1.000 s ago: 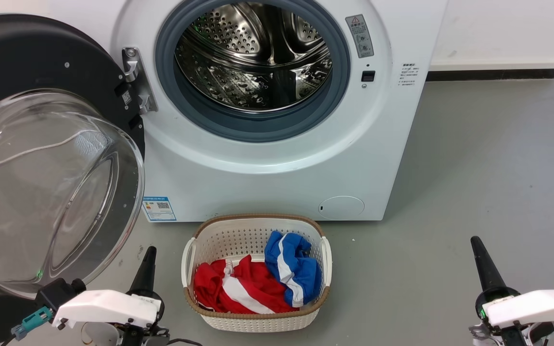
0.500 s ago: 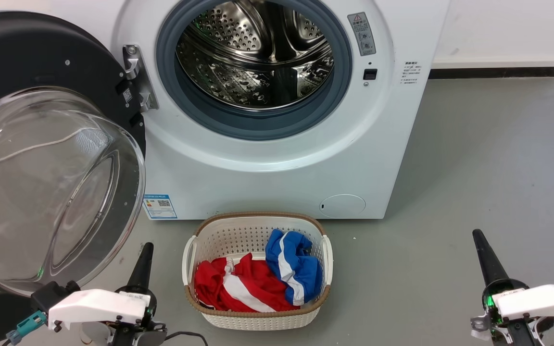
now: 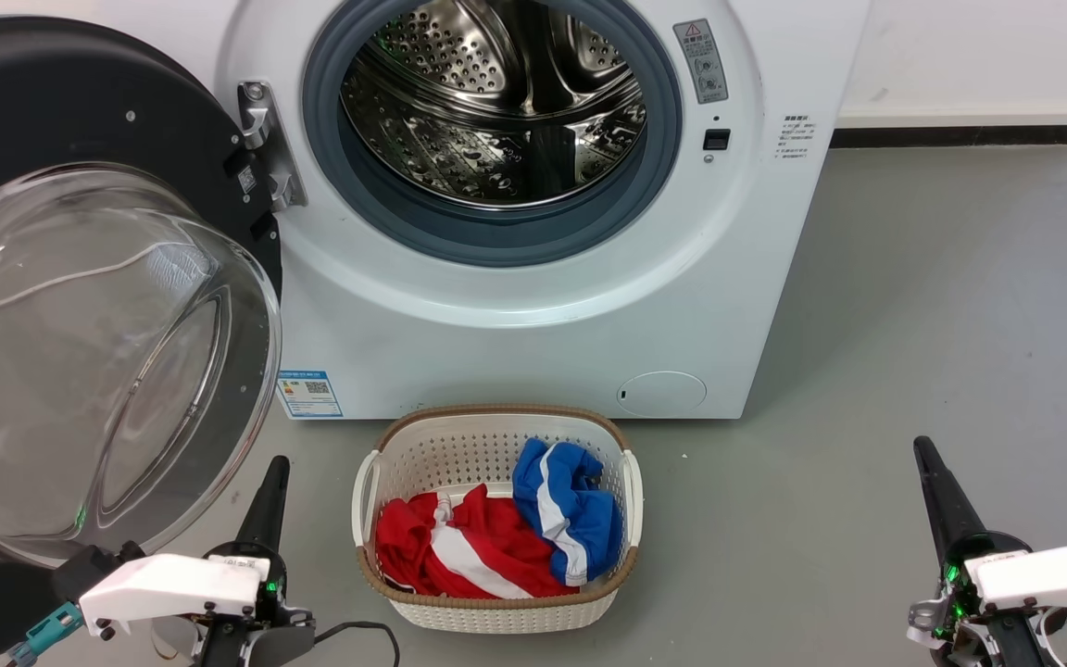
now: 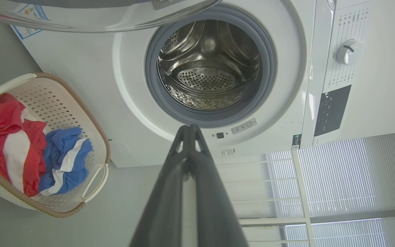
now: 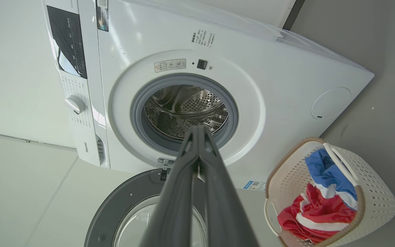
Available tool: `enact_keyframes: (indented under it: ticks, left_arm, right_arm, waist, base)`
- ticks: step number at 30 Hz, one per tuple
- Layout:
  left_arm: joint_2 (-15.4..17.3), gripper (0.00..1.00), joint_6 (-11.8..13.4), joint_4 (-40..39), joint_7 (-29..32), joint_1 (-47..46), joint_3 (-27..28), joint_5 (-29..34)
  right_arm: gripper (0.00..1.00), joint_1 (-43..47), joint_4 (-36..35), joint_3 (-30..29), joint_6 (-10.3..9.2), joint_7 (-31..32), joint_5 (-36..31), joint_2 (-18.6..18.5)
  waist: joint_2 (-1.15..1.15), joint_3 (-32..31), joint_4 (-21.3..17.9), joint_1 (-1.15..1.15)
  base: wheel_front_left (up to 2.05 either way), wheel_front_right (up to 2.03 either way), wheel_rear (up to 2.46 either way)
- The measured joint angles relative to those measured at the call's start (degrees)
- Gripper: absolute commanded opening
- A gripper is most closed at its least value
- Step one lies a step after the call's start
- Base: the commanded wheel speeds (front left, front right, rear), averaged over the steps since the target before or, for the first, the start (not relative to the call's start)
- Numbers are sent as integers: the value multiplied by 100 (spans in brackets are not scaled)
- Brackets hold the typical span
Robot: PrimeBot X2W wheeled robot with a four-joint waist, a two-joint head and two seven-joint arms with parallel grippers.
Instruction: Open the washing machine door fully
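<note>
pincers pressed together on both sides, holding nothing: my left pincer [image 3: 275, 466] sits low at my left, my right pincer [image 3: 922, 448] low at my right, both pointing ahead. between them, on the grey floor [image 3: 913, 324], stands a white laundry basket [image 3: 496, 414] holding a red-and-white cloth [image 3: 459, 551] and a blue-and-white cloth [image 3: 563, 509]. just behind the basket rises the washing machine [image 3: 543, 333], its steel drum [image 3: 496, 111] bare inside the grey gasket [image 3: 496, 243]. the washing machine door [image 3: 80, 102] hangs swung wide on its hinge [image 3: 265, 148] to the left of the drum (inner face and glass bowl [image 3: 80, 371] bulging out toward me), near my left pincer yet apart from it.
</note>
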Motion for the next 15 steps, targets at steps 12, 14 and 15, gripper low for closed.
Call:
enact_keyframes:
  ticks: [12, 14, 15]
  left_arm:
    - [-123, 0, -133, 21, 147, -27, 203, -409]
    - [-136, 0, -156, 22, 171, -36, 242, -469]
    - [-143, 0, -158, 24, 179, -36, 263, -508]
  right_arm:
    - [0, -104, 40, -35, 0, 70, 590, -1]
    - [0, -108, 48, -40, 0, 78, 680, 0]
    - [0, -110, 53, -43, 0, 88, 721, -1]
  waist:
    - [0, 30, 16, 0]
    - [0, 35, 19, 0]
    - [0, 38, 21, 0]
  base:
    - [0, 0, 0]
    - [0, 0, 0]
    - [0, 0, 0]
